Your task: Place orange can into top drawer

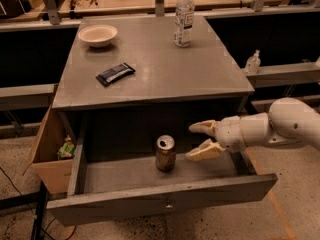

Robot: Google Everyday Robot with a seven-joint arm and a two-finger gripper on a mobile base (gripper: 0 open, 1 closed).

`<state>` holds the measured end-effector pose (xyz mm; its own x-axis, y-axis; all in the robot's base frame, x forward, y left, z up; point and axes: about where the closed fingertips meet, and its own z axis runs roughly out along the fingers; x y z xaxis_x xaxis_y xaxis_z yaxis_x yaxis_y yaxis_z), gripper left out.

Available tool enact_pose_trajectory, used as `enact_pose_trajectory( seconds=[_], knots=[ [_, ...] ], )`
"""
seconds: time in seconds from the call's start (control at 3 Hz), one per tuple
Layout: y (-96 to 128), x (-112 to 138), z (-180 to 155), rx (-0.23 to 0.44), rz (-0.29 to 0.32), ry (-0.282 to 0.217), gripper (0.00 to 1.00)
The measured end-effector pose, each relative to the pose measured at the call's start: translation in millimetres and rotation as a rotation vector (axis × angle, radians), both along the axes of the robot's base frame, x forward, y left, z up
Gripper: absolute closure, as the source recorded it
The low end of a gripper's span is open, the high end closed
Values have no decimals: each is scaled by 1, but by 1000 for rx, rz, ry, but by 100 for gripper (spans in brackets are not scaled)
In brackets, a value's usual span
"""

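Observation:
The orange can (165, 153) stands upright on the floor of the open top drawer (160, 202), near its middle. The drawer is pulled out from under the grey table, its flat front panel with a small metal knob facing me. My gripper (195, 142) is to the right of the can, a short gap away, above the drawer's right part. Its two pale fingers (202, 152) are spread apart and hold nothing. The white arm comes in from the right edge.
On the grey tabletop (200, 74) are a white bowl (98, 35), a dark snack packet (115, 74) and a clear water bottle (184, 17). A brown cardboard box (49, 154) with a green item hangs at the drawer's left. A small bottle (253, 62) stands on the right shelf.

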<state>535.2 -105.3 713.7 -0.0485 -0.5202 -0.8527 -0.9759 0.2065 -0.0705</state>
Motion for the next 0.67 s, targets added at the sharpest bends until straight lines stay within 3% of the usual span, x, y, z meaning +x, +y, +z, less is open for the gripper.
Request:
enact_pose_trajectory(
  seconds=[0.33,0.67],
  knots=[
    [-38,-6,42,24,-44,-2,65],
    [-63,-3,101,55,-93,-41,88]
  ],
)
